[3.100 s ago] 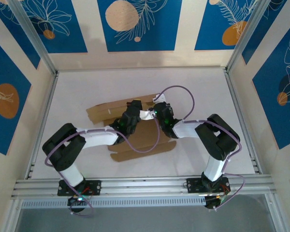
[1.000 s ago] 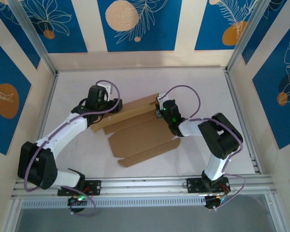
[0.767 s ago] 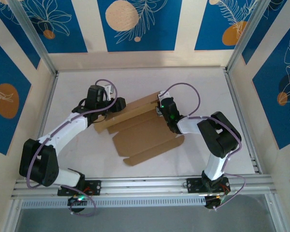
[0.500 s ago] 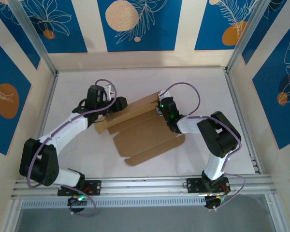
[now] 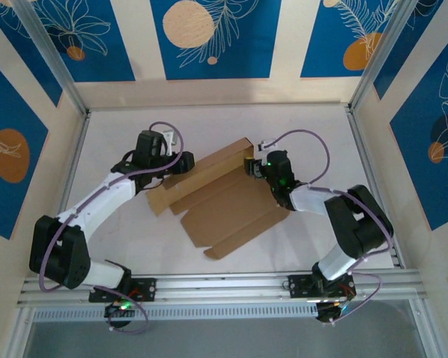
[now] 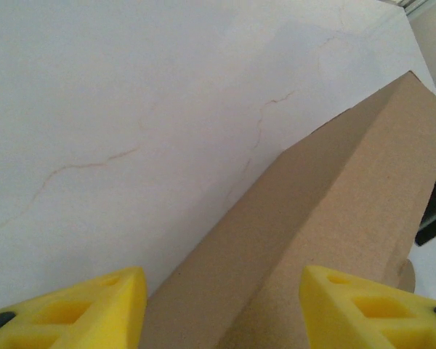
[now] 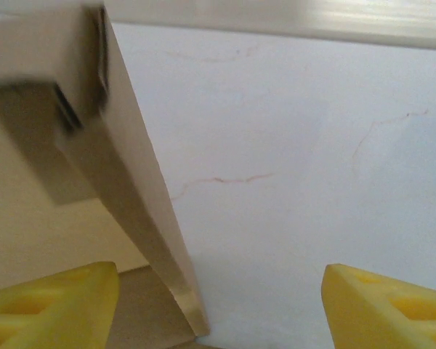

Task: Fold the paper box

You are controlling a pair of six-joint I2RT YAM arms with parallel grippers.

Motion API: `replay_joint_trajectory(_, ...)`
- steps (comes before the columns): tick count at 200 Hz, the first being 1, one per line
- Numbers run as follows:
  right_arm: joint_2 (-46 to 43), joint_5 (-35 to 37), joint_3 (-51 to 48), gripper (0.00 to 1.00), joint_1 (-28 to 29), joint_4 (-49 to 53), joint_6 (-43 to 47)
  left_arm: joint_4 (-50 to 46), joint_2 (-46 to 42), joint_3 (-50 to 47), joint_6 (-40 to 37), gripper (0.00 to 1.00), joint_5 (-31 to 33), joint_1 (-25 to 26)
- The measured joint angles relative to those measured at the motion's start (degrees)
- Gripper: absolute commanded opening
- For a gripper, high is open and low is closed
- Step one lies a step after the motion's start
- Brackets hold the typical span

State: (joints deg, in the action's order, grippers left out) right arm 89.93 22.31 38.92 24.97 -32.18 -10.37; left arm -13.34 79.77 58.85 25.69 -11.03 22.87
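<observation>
The paper box [image 5: 224, 205] lies near the middle of the white surface [image 5: 127, 231], between the two arms. It is turned on a diagonal, its near end toward the right arm's base and its far long strip running from the left claw [image 5: 183, 165] up to the right claw [image 5: 252, 165]. Most of the sheet lies open and flat, creases showing, with a rounded flap at its near edge.

The left claw sits at the left end of that far strip. In the left wrist view its yellow fingers [image 6: 80, 309] stand well apart, and a raised fold of the brown cardboard [image 6: 334, 218] runs between them out over the surface [image 6: 131, 109]. I cannot tell whether the fingers press on the fold or merely straddle it.

The right claw is at the strip's far right corner. In the right wrist view its fingers [image 7: 392, 313] are spread wide. A blurred cardboard edge [image 7: 131, 203] stands upright in the gap, close to one finger and well clear of the other, with bare surface [image 7: 312, 145] beyond. It pinches nothing.
</observation>
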Motion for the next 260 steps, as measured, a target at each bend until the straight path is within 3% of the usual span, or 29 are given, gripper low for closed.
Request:
replay_joint_trajectory(60,-9.9,-7.7,0.2,0.56,-7.6,6.6,-5.0,-1.3,3.6,7.5,-4.2,0.66,2.3,1.5)
replay_joint_trajectory(100,-8.5,-16.4,0.5,0.60,-6.4,7.6,2.9,-1.5,14.6,18.5,-8.4,0.67,1.0,1.6)
replay_joint_trajectory(122,-4.7,-16.3,0.5,0.66,-3.4,6.1,5.5,-1.0,20.5,22.6,-9.6,0.65,-3.5,1.2)
replay_joint_trajectory(176,4.4,-11.6,4.7,0.64,-1.4,6.1,6.5,-0.8,34.4,30.1,-8.2,0.59,-17.9,0.3)
replay_joint_trajectory(205,6.3,-11.1,7.1,0.60,-1.5,6.0,7.4,-1.3,39.6,36.0,-7.8,0.49,-22.1,0.2)
replay_joint_trajectory(260,8.9,-10.7,9.3,0.44,-1.6,6.1,8.7,-1.4,44.1,38.8,-6.1,0.42,-27.1,0.2)
